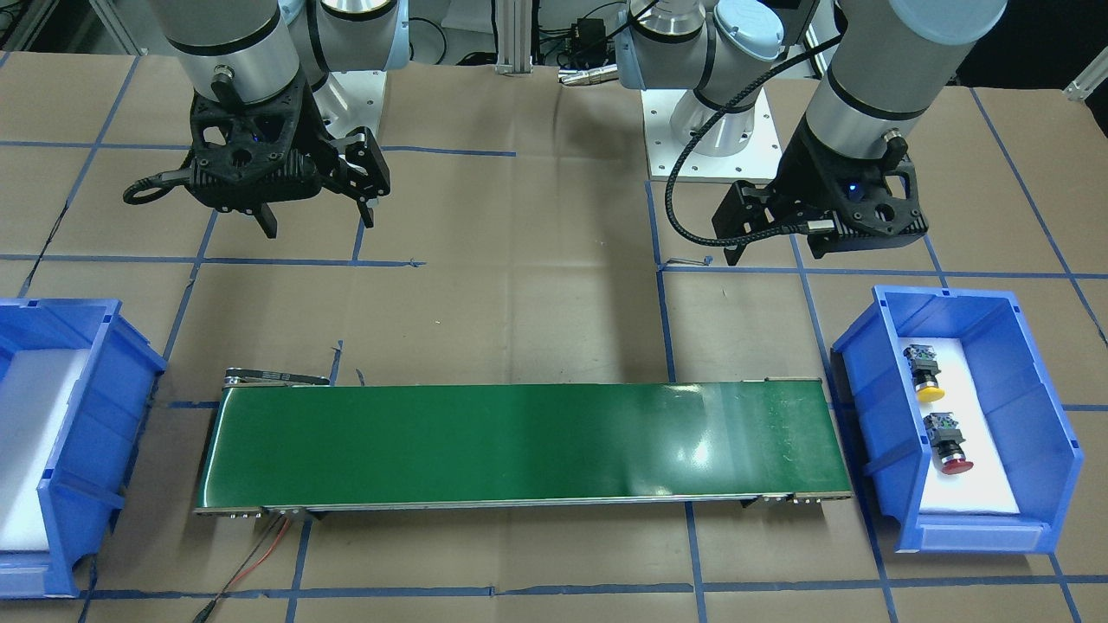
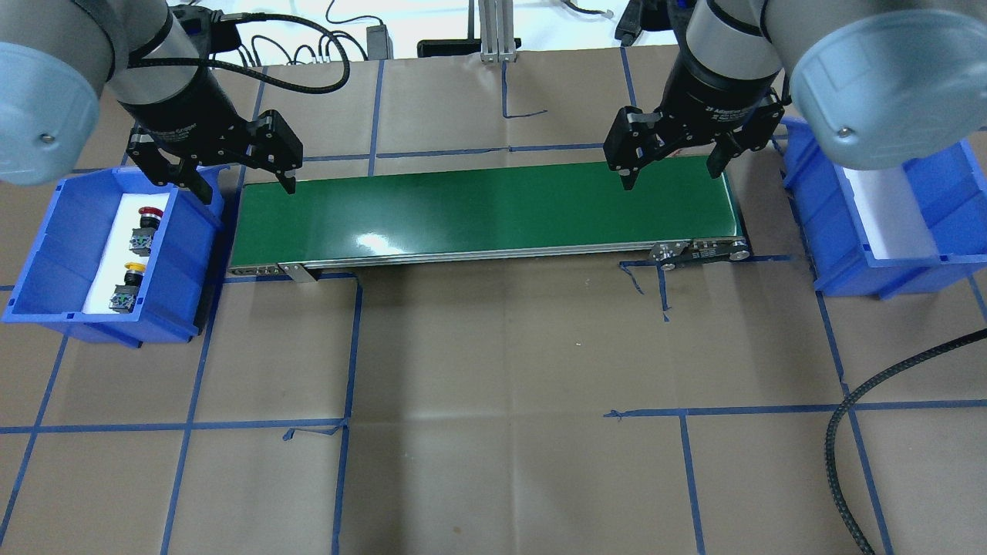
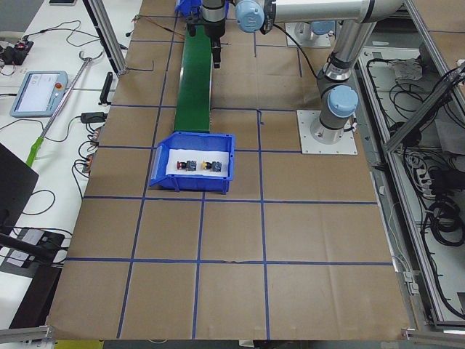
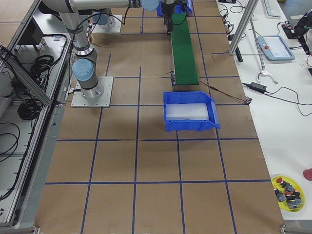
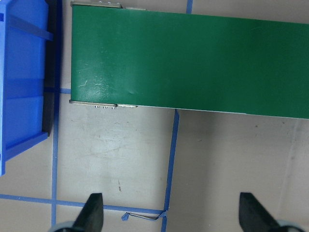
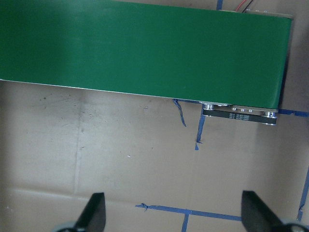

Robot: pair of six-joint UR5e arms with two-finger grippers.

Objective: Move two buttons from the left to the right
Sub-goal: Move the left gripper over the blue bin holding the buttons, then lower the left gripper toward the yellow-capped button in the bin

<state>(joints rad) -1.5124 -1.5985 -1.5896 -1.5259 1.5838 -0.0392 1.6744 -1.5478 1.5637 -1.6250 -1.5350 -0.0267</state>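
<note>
A green conveyor belt (image 2: 486,212) is laid lengthwise across the paper-covered table (image 2: 501,385). Just off the belt's left end stands a blue bin (image 2: 46,254), its near wall just beside the belt's frame. A second blue bin (image 2: 925,270) stands off the belt's right end, parted from it by a narrow strip of paper. On the robot's side of the belt's long edge a broad stretch of taped brown paper is seen.

Both buttons are found in the bin at the belt's left end, laid on their sides on its white liner. The red button (image 2: 145,227) and the yellow button (image 2: 127,287) are set in one line, apart from each other, with the yellow one nearer the robot. Each long axis runs roughly parallel to the belt's short edge. Both caps are pointed away from the robot and both bodies toward it.

The left gripper (image 2: 247,191) is held above the paper on the robot's side of the belt's left end. Its jaws are spread wide, with nothing between them. The right gripper (image 2: 672,179) is held likewise by the belt's right end, its jaws also spread wide and bare.
</note>
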